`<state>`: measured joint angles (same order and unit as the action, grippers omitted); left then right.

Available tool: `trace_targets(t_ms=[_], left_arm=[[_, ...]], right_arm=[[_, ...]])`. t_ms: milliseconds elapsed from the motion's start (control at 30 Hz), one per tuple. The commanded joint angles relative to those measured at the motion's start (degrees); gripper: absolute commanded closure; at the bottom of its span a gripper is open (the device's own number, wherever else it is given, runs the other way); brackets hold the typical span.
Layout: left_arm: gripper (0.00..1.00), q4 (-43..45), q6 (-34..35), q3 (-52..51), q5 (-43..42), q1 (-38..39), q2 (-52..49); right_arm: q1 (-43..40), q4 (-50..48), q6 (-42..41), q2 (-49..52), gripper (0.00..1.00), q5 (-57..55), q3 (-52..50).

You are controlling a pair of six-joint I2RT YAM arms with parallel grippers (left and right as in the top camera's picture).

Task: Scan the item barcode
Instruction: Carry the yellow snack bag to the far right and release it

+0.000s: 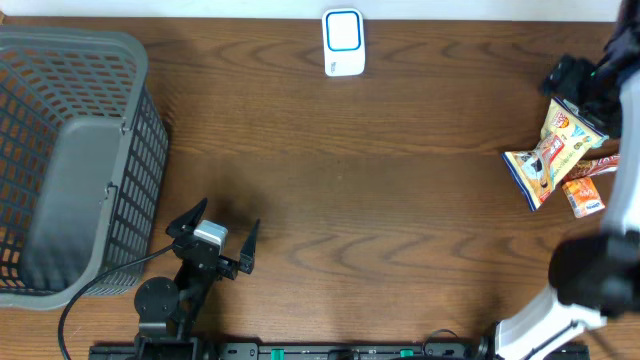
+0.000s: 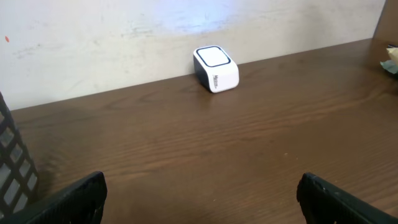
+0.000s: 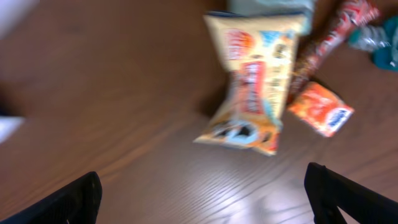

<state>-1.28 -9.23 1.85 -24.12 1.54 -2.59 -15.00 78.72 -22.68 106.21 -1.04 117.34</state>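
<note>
Careful: your left gripper (image 2: 200, 186) and right gripper (image 3: 202, 186) both gape, empty. The bag (image 3: 252, 81) lies at the right edge of the desk (image 1: 400, 220), an orange packet (image 3: 320, 109) just beside; closing off-centre could snag both.

Yellow snack bag (image 1: 553, 150); grey basket (image 1: 140, 150); seemingly orange packet (image 1: 582, 196)

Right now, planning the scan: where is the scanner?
The white scanner sits at the table's far edge, central in the overhead view, between the basket at left and snack bag at right.
</note>
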Motion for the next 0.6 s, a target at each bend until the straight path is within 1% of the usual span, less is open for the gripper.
trace_targets(t_ms=[0, 233, 433, 567], left_arm=[[0.02, -1.0, 0.1, -1.6, -1.2, -0.3, 0.1], [0.02, -1.0, 0.1, -1.6, -1.2, -0.3, 0.1], [0.02, -1.0, 0.1, -1.6, -1.2, -0.3, 0.1], [0.02, -1.0, 0.1, -1.6, -1.2, -0.3, 0.1]], right_arm=[[3.7, 1.4, -2.4, -8.9, 0.01, 6.1, 0.6], [8.2, 4.3, -2.1, -19.8, 0.01, 3.4, 0.6], [8.3, 8.8, -1.9, -24.5, 0.01, 0.9, 0.6], [8.3, 10.8, -1.9, -26.6, 0.01, 1.5, 0.6]])
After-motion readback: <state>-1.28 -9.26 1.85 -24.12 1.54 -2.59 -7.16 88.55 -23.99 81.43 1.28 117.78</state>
